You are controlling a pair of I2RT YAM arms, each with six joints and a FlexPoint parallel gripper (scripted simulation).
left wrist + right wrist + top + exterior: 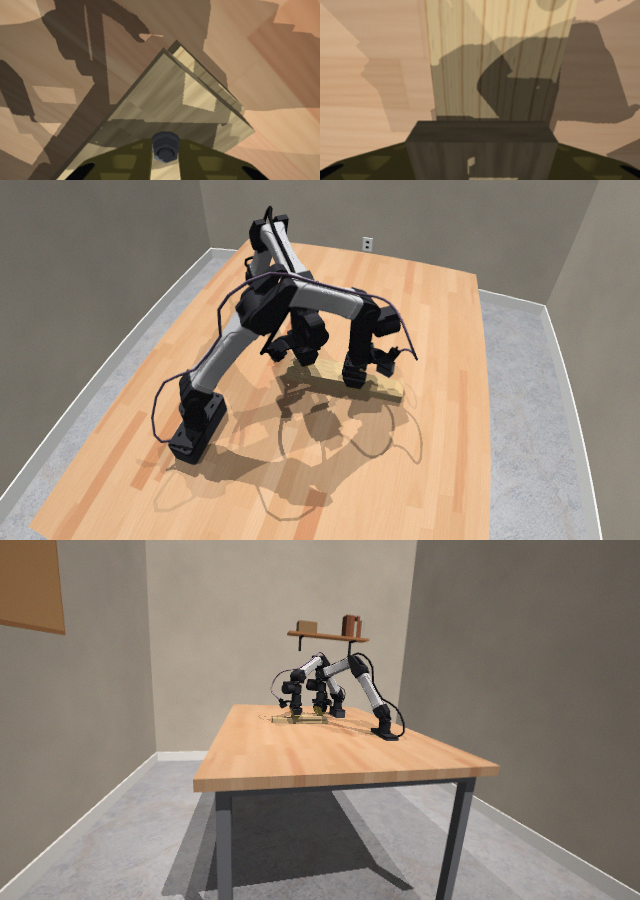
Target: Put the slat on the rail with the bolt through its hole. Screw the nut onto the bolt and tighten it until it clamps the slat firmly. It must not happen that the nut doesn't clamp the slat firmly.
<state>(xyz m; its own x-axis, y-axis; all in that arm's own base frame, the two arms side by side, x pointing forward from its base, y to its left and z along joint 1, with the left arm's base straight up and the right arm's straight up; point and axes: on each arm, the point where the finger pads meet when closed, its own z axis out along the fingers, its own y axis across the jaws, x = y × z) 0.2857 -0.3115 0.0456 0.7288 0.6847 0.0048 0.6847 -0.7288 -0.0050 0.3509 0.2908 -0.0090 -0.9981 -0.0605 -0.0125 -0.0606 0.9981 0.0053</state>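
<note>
Left jaws (307,362) (318,712), narrow, are gripping the nut (166,140); right jaws (354,384) (296,715), wide, are holding the slat (327,368) (157,96) (482,132) by its sides. I am expecting light, stiff wood.

Bright light throws layered, hard-edged shadows over the tabletop (425,460) (320,750); below the left pincer (165,145), shade dims the wood.

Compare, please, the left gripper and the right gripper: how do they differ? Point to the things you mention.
The left gripper (306,363) (319,712) (165,145) has narrow-set jaws; the right gripper (354,385) (296,715) (481,146) has widely spaced ones.
The left gripper grips a small dark nut (166,145); the right gripper grips a broad wooden piece (441,154).
Both point downward.
</note>
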